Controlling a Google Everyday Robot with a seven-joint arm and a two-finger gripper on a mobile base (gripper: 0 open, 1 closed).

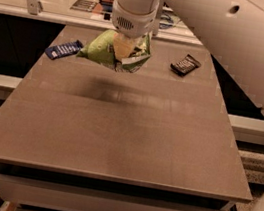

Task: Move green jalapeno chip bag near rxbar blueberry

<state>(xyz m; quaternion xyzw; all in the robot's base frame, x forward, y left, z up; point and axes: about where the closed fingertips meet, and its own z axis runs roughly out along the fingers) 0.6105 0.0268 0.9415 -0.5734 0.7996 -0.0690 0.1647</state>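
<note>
One claw [125, 47] clamps the green jalapeno chip bag [99, 49] above the table [115, 140], near the rxbar blueberry [63, 49]

We saw warm, dim light from overhead; the gripper [124, 50], above the far half of the table [115, 145] and clasping the green jalapeno chip bag [98, 49], cast a soft shadow [99, 90] just beneath.

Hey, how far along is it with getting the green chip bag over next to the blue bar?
Done: the crumpled green chip bag is off the brown tabletop, its shadow below. In hand: the gripper holds it in the air, just right of the small flat blue bar wrapper in the camera view. Left: lower it and let go beside that wrapper.
</note>
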